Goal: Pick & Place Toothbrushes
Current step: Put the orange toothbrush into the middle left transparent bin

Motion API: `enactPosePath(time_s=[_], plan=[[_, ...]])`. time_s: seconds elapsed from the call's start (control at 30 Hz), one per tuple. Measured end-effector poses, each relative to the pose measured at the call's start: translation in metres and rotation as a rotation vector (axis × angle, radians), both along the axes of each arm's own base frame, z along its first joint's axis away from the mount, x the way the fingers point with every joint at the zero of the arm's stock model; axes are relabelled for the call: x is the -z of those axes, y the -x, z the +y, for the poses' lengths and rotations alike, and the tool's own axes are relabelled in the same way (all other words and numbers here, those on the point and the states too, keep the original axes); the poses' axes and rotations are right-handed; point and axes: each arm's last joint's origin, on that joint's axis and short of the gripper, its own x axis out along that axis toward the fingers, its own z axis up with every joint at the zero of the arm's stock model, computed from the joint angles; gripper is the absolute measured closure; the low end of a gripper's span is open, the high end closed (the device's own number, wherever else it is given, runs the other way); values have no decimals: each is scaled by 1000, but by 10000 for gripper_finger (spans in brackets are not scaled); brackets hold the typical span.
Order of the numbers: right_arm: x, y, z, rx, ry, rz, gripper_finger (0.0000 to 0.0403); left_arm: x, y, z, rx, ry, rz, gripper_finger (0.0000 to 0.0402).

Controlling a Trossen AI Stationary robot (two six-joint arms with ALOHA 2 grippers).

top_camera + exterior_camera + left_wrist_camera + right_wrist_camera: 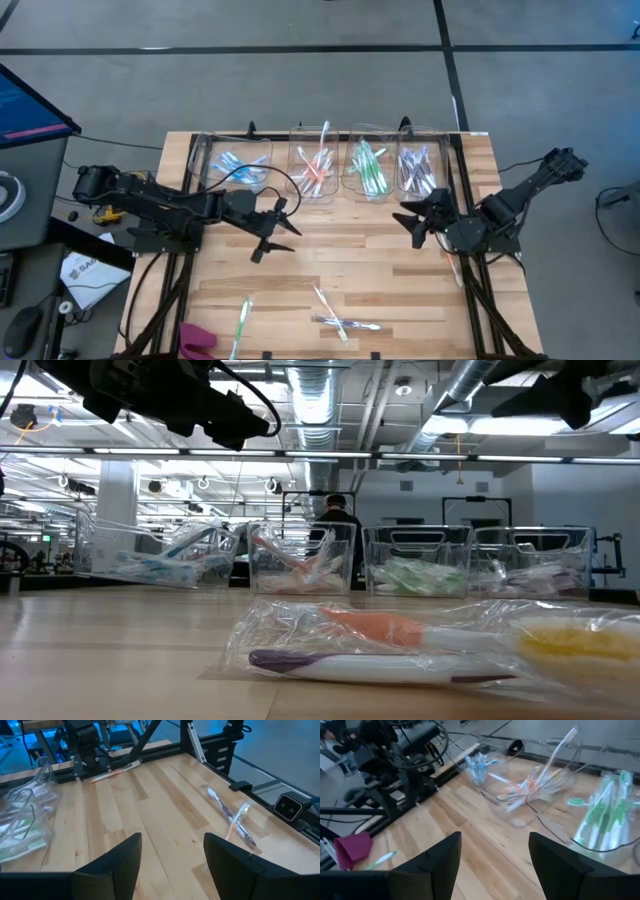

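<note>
On bare wood, slim translucent toothbrushes point(340, 322) lie crossed.

Two matte black, jointed metal robot arms, left point(160, 205) and right point(500, 205), trail thin black cables; each ends in broad, flat, seemingly plastic black fingers point(117, 862).

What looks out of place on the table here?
One toothbrush sticks up out of the second bin, past its rim. Loose toothbrushes lie crossed near the front edge, a green one lies apart, and a magenta cloth sits at the front-left corner.
</note>
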Motion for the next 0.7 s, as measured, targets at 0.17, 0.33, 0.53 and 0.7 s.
enactPosePath(time_s=[0.17, 0.33, 0.53, 0.7], plan=[[-3, -3, 2, 0, -25, -37, 177, 0, 0, 0, 0, 0, 0, 192], [-3, -4, 2, -1, -30, -43, 177, 0, 0, 0, -1, 3, 1, 192], [-3, -5, 4, -24, -43, -36, 177, 0, 0, 0, -2, 3, 1, 192], [3, -9, 7, -142, -61, 56, 177, 0, 0, 0, -2, 3, 1, 192]])
